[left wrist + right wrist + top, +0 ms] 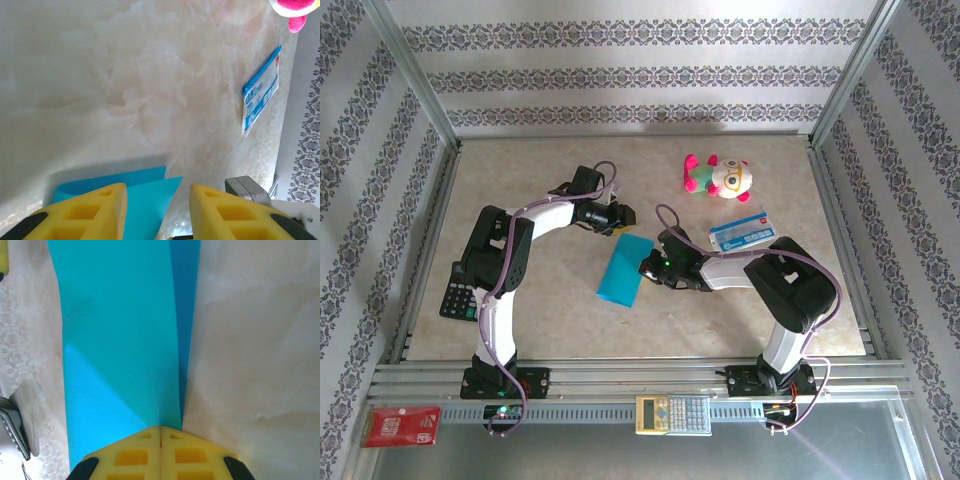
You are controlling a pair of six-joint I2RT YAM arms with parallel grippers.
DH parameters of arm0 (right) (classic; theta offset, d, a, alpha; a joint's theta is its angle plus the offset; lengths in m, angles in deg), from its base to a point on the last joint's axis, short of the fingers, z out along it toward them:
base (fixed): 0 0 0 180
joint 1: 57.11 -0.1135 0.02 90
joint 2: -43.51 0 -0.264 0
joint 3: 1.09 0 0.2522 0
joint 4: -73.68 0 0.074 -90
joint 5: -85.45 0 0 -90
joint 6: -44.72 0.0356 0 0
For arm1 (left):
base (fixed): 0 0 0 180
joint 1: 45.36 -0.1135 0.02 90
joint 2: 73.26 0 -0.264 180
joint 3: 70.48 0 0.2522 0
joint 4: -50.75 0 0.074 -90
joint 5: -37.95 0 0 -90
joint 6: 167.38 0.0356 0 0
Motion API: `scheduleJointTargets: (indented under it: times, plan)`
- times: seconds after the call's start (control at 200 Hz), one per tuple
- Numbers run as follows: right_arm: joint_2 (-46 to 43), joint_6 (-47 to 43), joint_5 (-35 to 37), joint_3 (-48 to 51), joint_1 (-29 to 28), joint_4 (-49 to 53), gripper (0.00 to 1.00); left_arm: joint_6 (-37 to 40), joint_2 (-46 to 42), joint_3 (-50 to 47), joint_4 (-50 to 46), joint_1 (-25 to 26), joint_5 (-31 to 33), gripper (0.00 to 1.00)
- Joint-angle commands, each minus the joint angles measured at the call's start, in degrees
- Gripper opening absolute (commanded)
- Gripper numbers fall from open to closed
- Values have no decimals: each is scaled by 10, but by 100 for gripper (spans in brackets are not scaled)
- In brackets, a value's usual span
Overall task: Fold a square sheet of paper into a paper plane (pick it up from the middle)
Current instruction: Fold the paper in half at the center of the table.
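Far left on the table [550,330] you've got a black calculator [457,298], just beside the left arm. Your left gripper [619,218] sits at the far end of the square sheet of paper [624,270]. In the left wrist view its yellow fingers [95,210] are spread apart, with a corner of the teal sheet under and between them. Nothing is pinched. Can't tell if the pads touch the paper.

The sheet lies mid-table between the two grippers, folded over into a long rectangle, two layers showing, slanted from far right to near left.

Your right gripper [655,266] is at the sheet's right long edge. In the right wrist view its fingers [135,455] are pressed tight together, tips right at that edge. Can't tell if any paper is caught in them.

Further right, well apart from the sheet, a pink and white plush toy [718,177] sits at the far side. A white-and-blue printed card [738,231] lies just nearer than it.
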Motion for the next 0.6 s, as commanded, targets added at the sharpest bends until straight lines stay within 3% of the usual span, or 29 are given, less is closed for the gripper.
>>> scheduleJointTargets:
  times: [0.0, 0.595]
  plan:
    - [52, -17, 88, 52, 2, 198, 0, -11, 26, 0, 2, -6, -6, 39]
    - [51, -22, 89, 52, 5, 200, 0, 46, 56, 29, -54, -28, 47, 40]
